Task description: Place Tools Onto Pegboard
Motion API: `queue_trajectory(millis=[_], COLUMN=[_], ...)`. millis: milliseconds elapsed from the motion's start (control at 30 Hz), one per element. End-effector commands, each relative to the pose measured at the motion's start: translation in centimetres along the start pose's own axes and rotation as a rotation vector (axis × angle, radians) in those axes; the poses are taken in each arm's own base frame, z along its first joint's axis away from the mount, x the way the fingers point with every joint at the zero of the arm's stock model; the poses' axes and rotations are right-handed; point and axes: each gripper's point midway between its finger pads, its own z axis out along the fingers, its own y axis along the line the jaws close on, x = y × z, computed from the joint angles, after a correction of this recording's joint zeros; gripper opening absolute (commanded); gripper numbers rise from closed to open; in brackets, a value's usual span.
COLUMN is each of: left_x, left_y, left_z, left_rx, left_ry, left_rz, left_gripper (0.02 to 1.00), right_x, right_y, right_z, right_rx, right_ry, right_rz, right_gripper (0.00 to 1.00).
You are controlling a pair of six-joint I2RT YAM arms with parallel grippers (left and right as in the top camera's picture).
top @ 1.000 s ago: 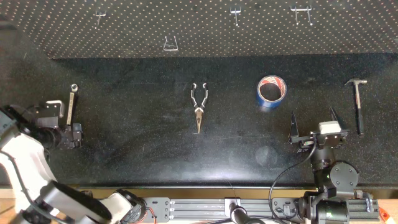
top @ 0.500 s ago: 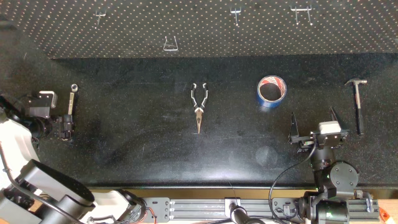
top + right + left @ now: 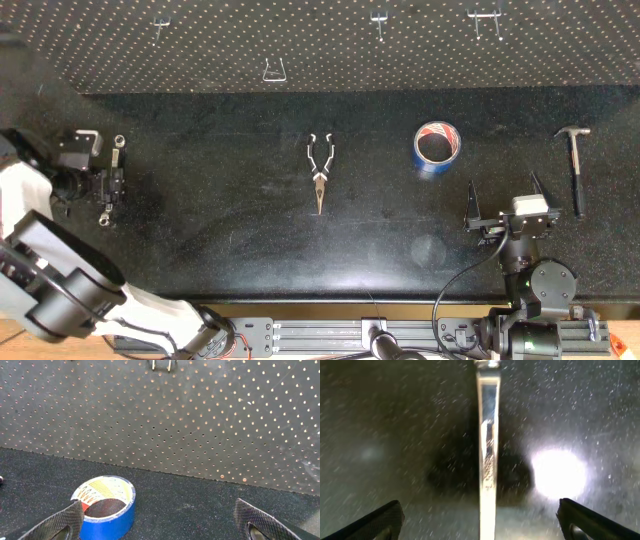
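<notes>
The left gripper (image 3: 108, 187) sits close over the wrench (image 3: 118, 152) at the left end of the desk (image 3: 230, 230). Its fingers (image 3: 385, 517) are spread wide, and the shaft runs between them apart from both. Pliers (image 3: 319, 170) lie mid-desk, with tape (image 3: 437, 147) and a hammer (image 3: 574, 165) further right, all well apart. The right gripper (image 3: 503, 195) hangs near its base, fingers wide, facing the tape. The pegboard (image 3: 330, 50) stands along the desk's far edge, carrying hooks (image 3: 273, 71).
</notes>
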Motion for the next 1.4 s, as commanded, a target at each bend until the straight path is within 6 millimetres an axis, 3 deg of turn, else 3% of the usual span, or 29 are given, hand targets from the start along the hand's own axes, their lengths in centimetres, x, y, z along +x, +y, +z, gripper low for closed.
queue_trajectory(millis=[33,167,300,633,667,800,833,867,933,1267,1400], left_x=[-2.3,-3.2,-3.0,-3.1,-3.1,-2.8,-2.8,-2.8,-2.8,-2.9,-4.8], left_y=[0.5,1.2,0.1,-0.4,-0.4,-0.7,-0.7,-0.7,-0.7,-0.7,-0.6], left_z=[1.0,1.2,2.8,3.0,3.0,3.0,3.0,3.0,3.0,2.8,-1.4], left_rx=[0.013,0.005,0.039,0.049,0.051,0.061,0.061,0.061,0.061,0.061,0.005], left_ry=[-0.019,-0.029,0.007,0.014,0.017,0.028,0.028,0.028,0.028,0.022,-0.072], left_rz=[-0.024,-0.055,-0.044,-0.033,-0.034,-0.037,-0.037,-0.037,-0.037,-0.036,-0.013], left_gripper=[0.993,0.993,0.993,0.987,0.897,0.347,0.283,0.15,0.036,0.027,0.029], right_x=[0.1,0.1,0.1,0.1,0.1,0.1,0.1,0.1,0.1,0.1,0.1], right_y=[0.4,0.4,0.4,0.4,0.4,0.4,0.4,0.4,0.4,0.4,0.4], right_z=[0.0,0.0,0.0,0.0,0.0,0.0,0.0,0.0,0.0,0.0,0.0], right_rx=[-0.022,-0.022,-0.022,-0.022,-0.022,-0.022,-0.022,-0.022,-0.022,-0.022,-0.022], right_ry=[-0.003,-0.003,-0.003,-0.003,-0.003,-0.003,-0.003,-0.003,-0.003,-0.003,-0.003], right_rz=[-0.014,-0.014,-0.014,-0.014,-0.014,-0.014,-0.014,-0.014,-0.014,-0.014,-0.014], right_gripper=[0.974,0.974,0.974,0.974,0.974,0.974,0.976,0.974,0.974,0.974,0.976])
